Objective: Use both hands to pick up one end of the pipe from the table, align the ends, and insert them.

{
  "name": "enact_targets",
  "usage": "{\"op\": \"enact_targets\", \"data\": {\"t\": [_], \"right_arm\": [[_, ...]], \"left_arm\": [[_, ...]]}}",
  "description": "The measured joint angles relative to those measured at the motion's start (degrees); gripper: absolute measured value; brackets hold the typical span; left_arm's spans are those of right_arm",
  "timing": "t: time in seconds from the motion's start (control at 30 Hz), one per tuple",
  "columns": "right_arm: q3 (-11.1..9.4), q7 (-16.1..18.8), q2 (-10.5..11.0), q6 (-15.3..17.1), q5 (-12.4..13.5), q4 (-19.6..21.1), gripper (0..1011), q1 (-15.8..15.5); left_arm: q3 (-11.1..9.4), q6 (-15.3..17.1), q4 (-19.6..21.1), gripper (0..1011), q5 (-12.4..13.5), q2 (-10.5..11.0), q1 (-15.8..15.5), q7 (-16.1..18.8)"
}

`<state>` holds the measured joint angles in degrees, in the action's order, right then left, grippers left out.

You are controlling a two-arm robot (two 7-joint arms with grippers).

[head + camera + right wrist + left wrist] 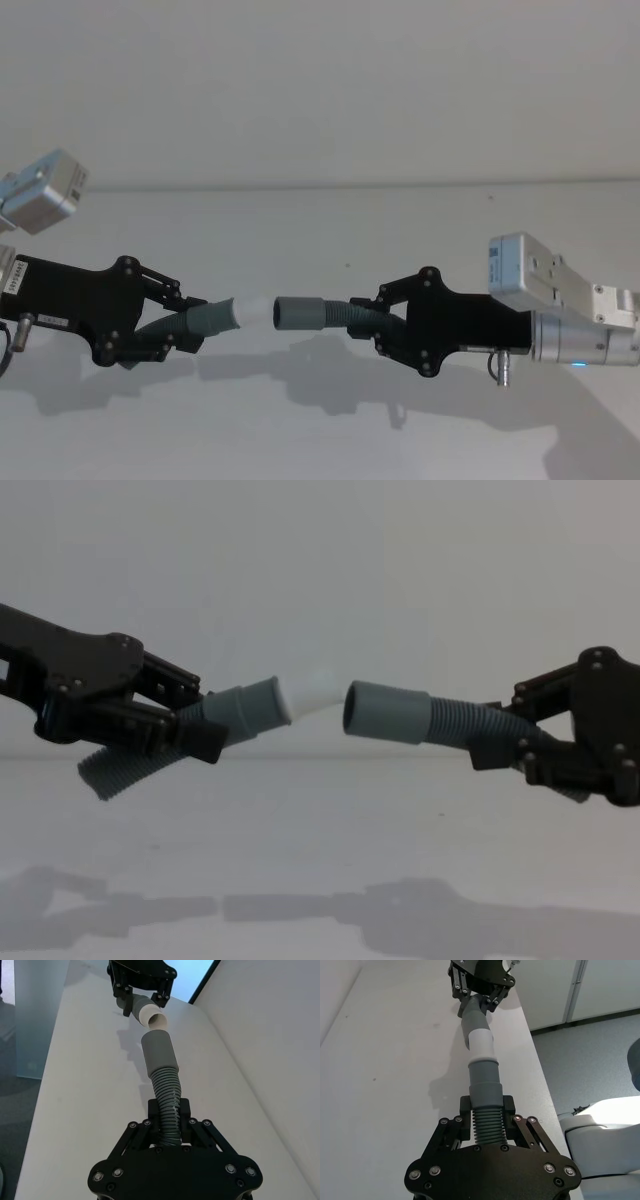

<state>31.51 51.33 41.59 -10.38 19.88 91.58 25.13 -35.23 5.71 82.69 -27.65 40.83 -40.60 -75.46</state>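
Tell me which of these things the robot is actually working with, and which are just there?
In use: left tool holding the white-tipped hose; right tool holding the socket hose.
Just there: table; white cabinet doors; grey floor.

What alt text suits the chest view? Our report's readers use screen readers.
Two hose pieces are held in the air, ends nearly meeting: the left pincer holds the hose with the white tip, the right pincer holds the hose with the grey socket, above the white table.

White tip (312, 693) just short of socket (385, 712), both airborne.
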Motion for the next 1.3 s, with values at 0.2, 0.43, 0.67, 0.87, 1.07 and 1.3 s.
{"op": "enact_targets", "data": {"t": [0.2, 0.43, 0.67, 0.87, 1.07, 1.3], "right_arm": [[0.13, -0.22, 0.09, -0.11, 0.26, -0.15, 204, 0.22], [0.35, -0.32, 0.20, -0.18, 0.58, -0.19, 203, 0.45], [0.64, -0.33, 0.34, -0.20, 0.92, 0.03, 204, 0.71], [0.92, -0.29, 0.51, -0.21, 1.23, 0.43, 204, 0.89], [1.17, -0.27, 0.75, -0.15, 1.52, 0.94, 202, 1.04], [1.43, -0.28, 0.99, -0.07, 1.78, 1.58, 204, 1.08]], "left_arm": [[0.00, 0.00, 0.00, 335, 0.00, 0.00, 0.00, 0.00], [0.00, 0.00, 0.00, 335, 0.00, 0.00, 0.00, 0.00], [0.00, 0.00, 0.00, 335, 0.00, 0.00, 0.00, 0.00], [0.00, 0.00, 0.00, 335, 0.00, 0.00, 0.00, 0.00], [0.00, 0.00, 0.00, 335, 0.00, 0.00, 0.00, 0.00], [0.00, 0.00, 0.00, 335, 0.00, 0.00, 0.00, 0.00]]}}
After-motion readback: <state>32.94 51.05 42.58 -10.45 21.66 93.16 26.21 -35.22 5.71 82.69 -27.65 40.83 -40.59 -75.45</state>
